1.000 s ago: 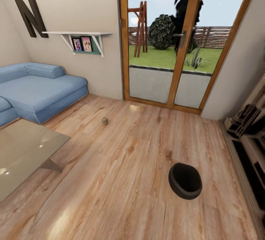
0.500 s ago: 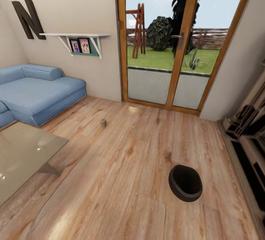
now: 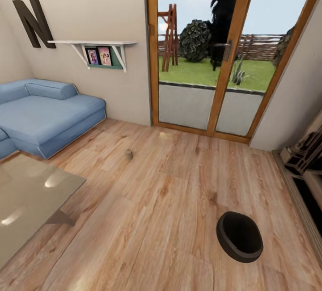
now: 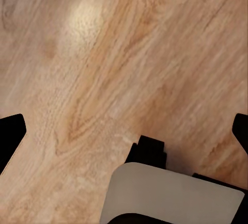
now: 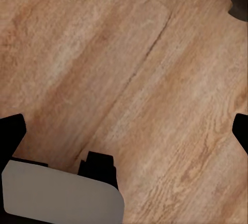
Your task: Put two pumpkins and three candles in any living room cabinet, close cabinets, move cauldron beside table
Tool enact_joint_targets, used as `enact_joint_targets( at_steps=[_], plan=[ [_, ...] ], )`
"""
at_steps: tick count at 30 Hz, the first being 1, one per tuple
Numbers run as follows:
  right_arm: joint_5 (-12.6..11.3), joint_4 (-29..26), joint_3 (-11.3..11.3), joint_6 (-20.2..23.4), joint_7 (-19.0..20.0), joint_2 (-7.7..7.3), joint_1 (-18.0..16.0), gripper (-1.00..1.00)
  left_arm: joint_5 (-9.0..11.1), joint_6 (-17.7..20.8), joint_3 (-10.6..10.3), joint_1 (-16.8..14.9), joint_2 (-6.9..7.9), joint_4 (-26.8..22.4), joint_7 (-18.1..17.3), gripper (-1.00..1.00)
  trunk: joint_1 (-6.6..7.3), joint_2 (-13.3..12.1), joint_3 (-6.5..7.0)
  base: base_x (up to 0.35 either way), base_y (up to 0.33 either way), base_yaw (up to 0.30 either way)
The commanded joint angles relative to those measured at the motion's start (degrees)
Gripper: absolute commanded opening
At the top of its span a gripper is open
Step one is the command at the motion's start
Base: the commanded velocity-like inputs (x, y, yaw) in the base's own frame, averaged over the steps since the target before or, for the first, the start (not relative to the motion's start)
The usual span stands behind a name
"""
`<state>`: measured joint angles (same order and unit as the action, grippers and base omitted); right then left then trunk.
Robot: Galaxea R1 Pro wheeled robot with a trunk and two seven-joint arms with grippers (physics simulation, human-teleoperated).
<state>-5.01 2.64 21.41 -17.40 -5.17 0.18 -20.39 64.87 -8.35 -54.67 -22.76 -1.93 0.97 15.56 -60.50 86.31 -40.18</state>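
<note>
Rolling across the wood floor [image 3: 147, 219], the robot has swung its head camera a little since a second ago: the whole picture has slid, so the cauldron [image 3: 239, 236] now sits lower and further right in the frame, and the patio doors [image 3: 214, 54] have drifted right too. That reads as the base turning or travelling, not as anything being moved, and I judge the robot is on its way rather than working on an object.

Nearest, both wrist views look straight down on bare planks. The left gripper [image 4: 124, 131] has its dark fingertips at the two side edges of its picture, spread wide with nothing between them; the right gripper [image 5: 124, 131] stands the same way, wide apart and empty, with a dark curved shape at the upper right corner of its view that may be the cauldron's edge.

The cauldron rests upright on the floor at the lower right of the head view, a round black pot with a wide dark mouth, well apart from the table [image 3: 27, 201], whose glossy grey top fills the lower left. It is not yet next to the table.

Further up, left of centre, a small brownish thing [image 3: 129, 153] lies on the floor, too small to identify. Beyond it is the blue sofa [image 3: 44, 116] at mid left.
</note>
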Motion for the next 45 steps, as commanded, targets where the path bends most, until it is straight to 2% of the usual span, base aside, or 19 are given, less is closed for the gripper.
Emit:
enact_joint_targets(
  at_steps=[1, 22, 45],
  plan=[
    [0.0, 0.0, 0.0, 0.0, 0.0, 0.0, 0.0, 1.0, 0.0, 0.0, 0.0, 0.0, 0.0, 0.0, 0.0, 1.0, 0.0, 0.0, 0.0, 0.296, 0.123, 0.0],
    [0.3, 0.3, 0.0, 0.5, 0.1, -0.37, 0.0, 1.0, 0.0, 0.0, 0.0, 0.0, 0.0, 0.0, -0.1, 1.0, 0.0, 0.0, 0.0, 0.321, 0.024, 0.0],
    [0.2, 0.3, 0.0, 0.4, 0.1, 0.0, 0.0, 1.0, 0.0, 0.0, 0.0, 0.0, 0.09, 0.0, -0.1, 1.0, 0.0, 0.0, 0.0, 0.328, 0.0, 0.0]
  ],
)
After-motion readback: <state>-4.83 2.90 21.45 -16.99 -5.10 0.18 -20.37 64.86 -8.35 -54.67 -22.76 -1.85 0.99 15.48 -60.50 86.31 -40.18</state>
